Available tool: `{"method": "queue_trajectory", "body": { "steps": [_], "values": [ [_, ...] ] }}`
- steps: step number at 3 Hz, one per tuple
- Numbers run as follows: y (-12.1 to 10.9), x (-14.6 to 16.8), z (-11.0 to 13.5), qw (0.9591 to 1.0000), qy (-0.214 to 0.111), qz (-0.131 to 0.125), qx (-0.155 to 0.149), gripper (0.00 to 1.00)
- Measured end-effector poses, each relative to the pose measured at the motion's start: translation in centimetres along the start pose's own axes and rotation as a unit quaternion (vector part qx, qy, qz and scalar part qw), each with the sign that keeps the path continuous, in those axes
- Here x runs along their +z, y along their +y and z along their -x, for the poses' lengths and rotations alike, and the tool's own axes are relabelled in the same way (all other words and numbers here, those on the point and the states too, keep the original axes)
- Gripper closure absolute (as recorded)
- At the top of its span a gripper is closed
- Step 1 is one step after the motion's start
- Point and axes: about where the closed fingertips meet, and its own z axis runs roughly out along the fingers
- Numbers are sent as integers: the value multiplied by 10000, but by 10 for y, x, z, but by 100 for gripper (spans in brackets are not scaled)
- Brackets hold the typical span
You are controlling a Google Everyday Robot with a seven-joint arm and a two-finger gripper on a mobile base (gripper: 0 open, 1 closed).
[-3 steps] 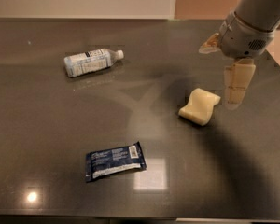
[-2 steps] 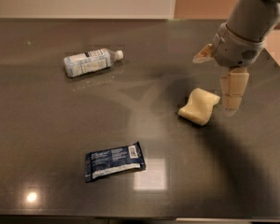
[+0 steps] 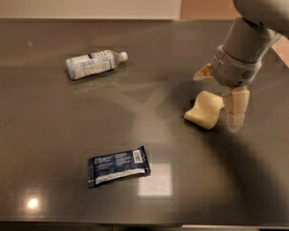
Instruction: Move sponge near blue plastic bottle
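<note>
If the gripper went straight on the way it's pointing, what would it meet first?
Probably the sponge: the gripper points down over it, fingers open, one close beside it. Depth is unclear; that finger might reach the table first.

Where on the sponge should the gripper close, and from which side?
Probably across the sponge at its pinched-in middle, coming down from above: it lies low on the table, and its sides narrow there. The gripper hangs open over it, one finger beside its right end.
</note>
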Motion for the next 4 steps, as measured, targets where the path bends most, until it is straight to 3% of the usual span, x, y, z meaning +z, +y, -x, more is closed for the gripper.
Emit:
{"method": "queue_trajectory", "body": {
  "steps": [1,2,4],
  "values": [
    [-4,12,-7,9999,59,75,-31,0],
    [-9,18,-12,9999,68,148,-42,15],
    [-20,18,-13,9997,98,219,-19,60]
  ]
}}
